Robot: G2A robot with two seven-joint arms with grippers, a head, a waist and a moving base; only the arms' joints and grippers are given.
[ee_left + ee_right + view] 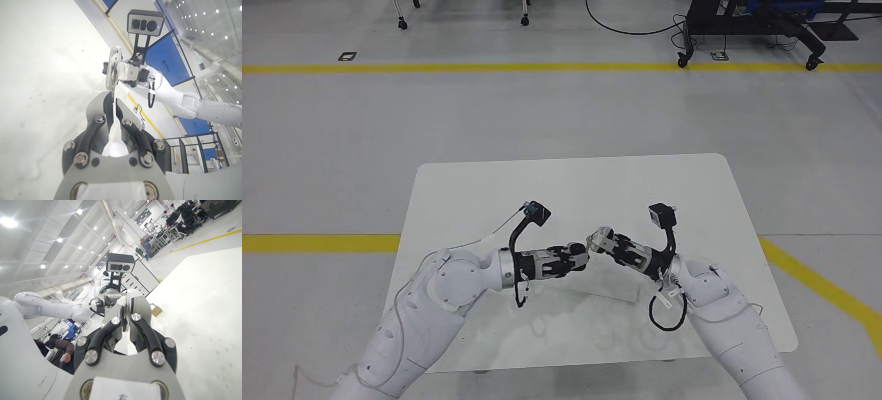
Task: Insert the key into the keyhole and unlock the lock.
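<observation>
L gripper tip-to-tip w/ R gripper; key prob. in R.

My left pincer is grey metal, with black pads, black links and silver screws. My right pincer wears white wrapping, smudged black near its middle, and the key is a dull dark grey. The padlock is brass-tan with a silver shackle. The table is plain white, flecked with small dark specks. On the pale grey floor, yellow stripes run at twelve, nine and four o'clock from the table.
</observation>
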